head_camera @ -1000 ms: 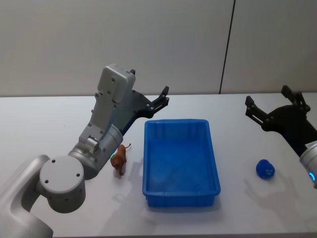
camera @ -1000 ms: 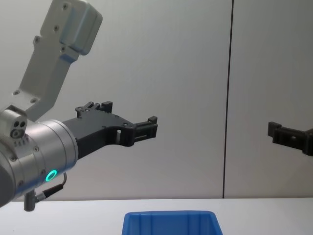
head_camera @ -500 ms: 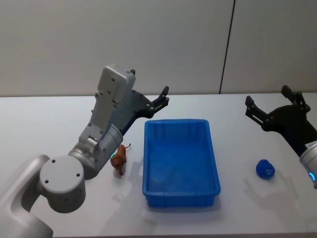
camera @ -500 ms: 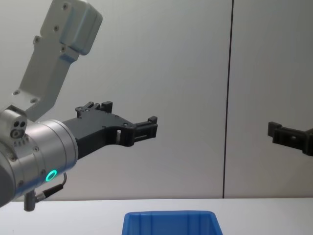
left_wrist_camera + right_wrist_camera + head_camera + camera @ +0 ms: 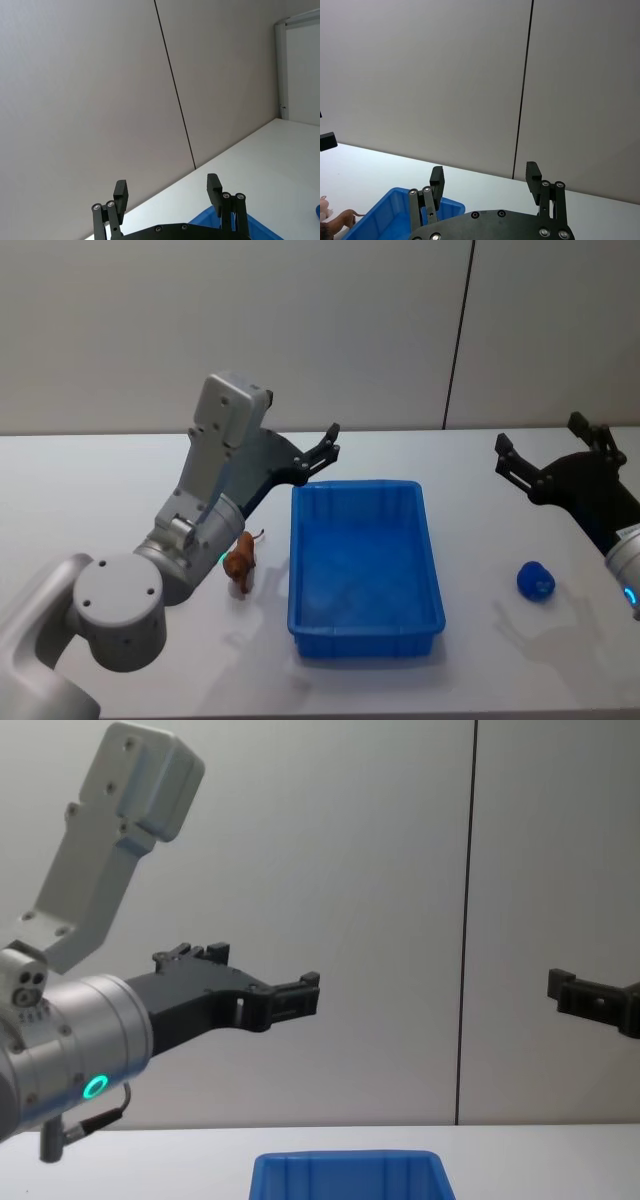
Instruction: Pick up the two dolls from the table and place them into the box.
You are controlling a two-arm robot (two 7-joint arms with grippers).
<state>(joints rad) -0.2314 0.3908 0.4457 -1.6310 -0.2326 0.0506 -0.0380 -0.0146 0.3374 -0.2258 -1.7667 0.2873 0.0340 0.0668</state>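
Blue box (image 5: 365,642) on white table (image 5: 90,480)

Bright, even light is washing my tabletop (image 5: 90,490); faint soft shadows are lying beside the box (image 5: 366,645), everything looking sharp.

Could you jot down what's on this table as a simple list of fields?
table: white, plain
box: blue, empty, central
brown doll: on table, left of box
blue doll: on table, right of box
left gripper: raised, jaws open, empty
right gripper: raised at right, jaws open, empty
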